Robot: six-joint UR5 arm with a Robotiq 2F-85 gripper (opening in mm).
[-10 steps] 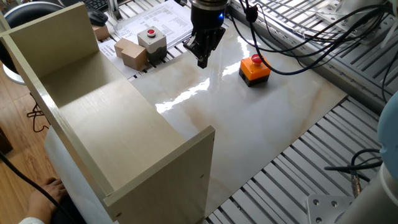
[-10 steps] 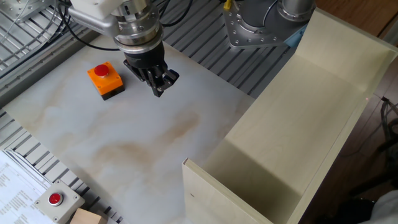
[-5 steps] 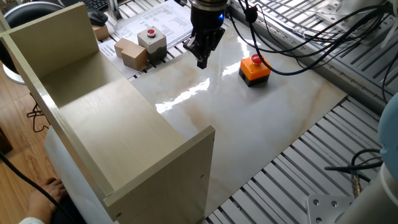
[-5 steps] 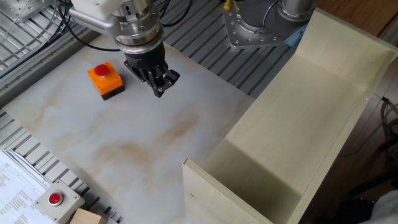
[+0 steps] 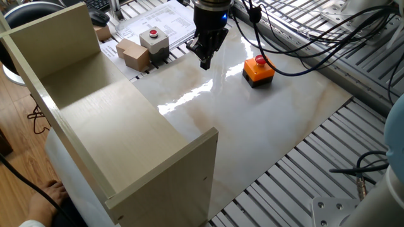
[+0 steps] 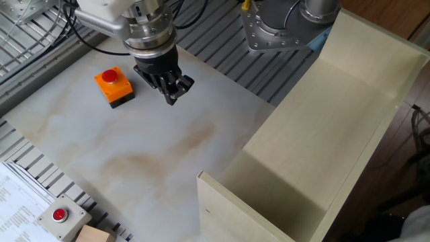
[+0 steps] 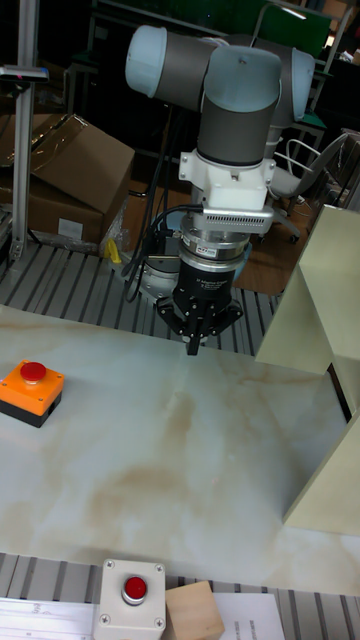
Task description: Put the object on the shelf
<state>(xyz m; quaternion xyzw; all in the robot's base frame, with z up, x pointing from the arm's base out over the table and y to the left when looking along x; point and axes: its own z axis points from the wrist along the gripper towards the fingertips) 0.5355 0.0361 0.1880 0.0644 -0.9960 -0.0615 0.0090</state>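
The object, a small box with an orange top, black base and red mushroom button point(image 5: 258, 69) point(image 6: 113, 86) point(image 7: 30, 391), rests on the marbled table. My gripper point(image 5: 205, 62) point(image 6: 172, 99) point(image 7: 192, 349) hangs well above the table a short way from the object, on its shelf side. Its fingers are pressed together with nothing between them. The shelf point(image 5: 95, 107) point(image 6: 322, 134) point(image 7: 325, 300), a large beige board unit with upright side walls, lies on the table's other half with a bare panel.
A grey box with a red button point(image 5: 154, 40) point(image 6: 60, 216) point(image 7: 133, 594) and a light wooden block point(image 5: 132, 54) point(image 7: 195, 611) sit by printed papers point(image 5: 158, 19) at the table edge. Cables point(image 5: 303, 38) trail behind the object. The robot base point(image 6: 282, 27) stands beside the shelf.
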